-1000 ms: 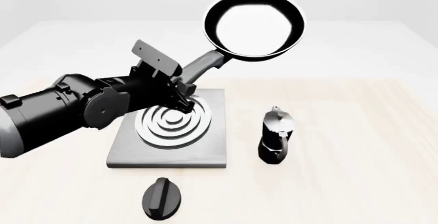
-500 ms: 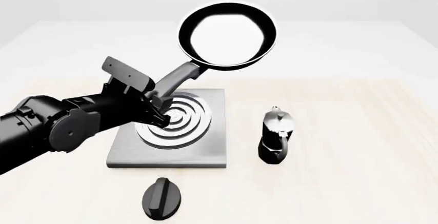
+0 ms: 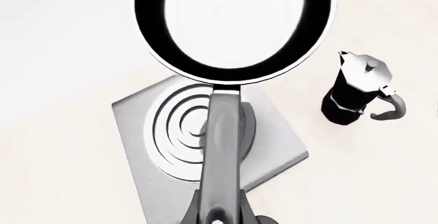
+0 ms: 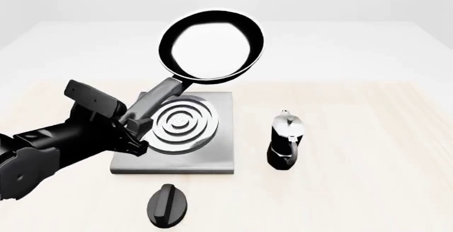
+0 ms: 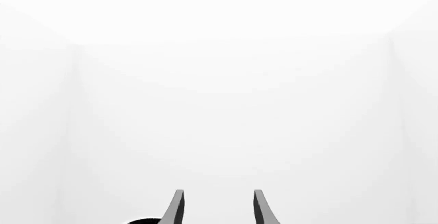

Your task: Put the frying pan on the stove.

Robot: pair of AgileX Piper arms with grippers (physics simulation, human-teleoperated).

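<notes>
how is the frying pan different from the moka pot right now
The frying pan is wide, shallow and open; the moka pot is narrow, tall and lidded. The pan is held in the air by the left gripper, above the stove; the pot stands upright on the table beside it. Both are largely black.

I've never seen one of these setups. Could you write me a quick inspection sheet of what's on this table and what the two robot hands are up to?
Surface: pale wooden table, flat, no spills seen.
Job's things: frying pan held in the air by its handle, tilted, its bowl beyond the stove's far edge; stove flat on the table, nothing resting on it.
Clutter: moka pot upright to the right of the stove; small black knob in front of the stove.
Hands: left hand closed on the pan's handle; right hand open, holding nothing, facing blank white.
Cables: nothing seen.
Surroundings: plain white backdrop, nothing else seen.
</notes>
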